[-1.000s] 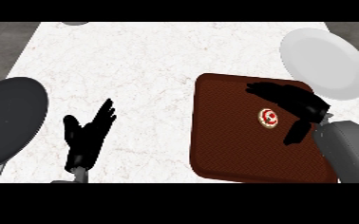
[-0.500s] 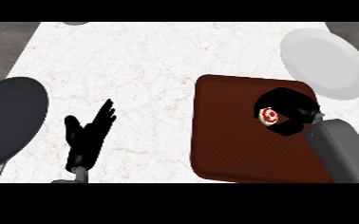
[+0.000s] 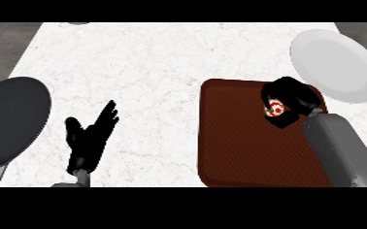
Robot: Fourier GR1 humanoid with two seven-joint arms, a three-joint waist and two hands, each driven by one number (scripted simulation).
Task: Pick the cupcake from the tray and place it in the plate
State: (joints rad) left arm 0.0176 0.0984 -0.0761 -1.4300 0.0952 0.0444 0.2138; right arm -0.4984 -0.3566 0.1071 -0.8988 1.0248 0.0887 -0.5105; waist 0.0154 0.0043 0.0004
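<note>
A small cupcake (image 3: pixel 274 109) with red and white top shows on the brown tray (image 3: pixel 243 140) at the right. My right hand (image 3: pixel 290 96) is curled round the cupcake and hides most of it. The white plate (image 3: pixel 331 65) lies just beyond the tray's far right corner. Over at the lower left, my left hand (image 3: pixel 90 140) rests open on the counter with its fingers pointing up.
A dark grey round plate (image 3: pixel 18 116) lies at the left edge of the white marble counter (image 3: pixel 158 63). A small dark grey object (image 3: pixel 77 23) peeks in at the counter's far edge.
My right hand's fingers have curled in from spread over the tray to closed round the cupcake. The left hand has stayed still.
</note>
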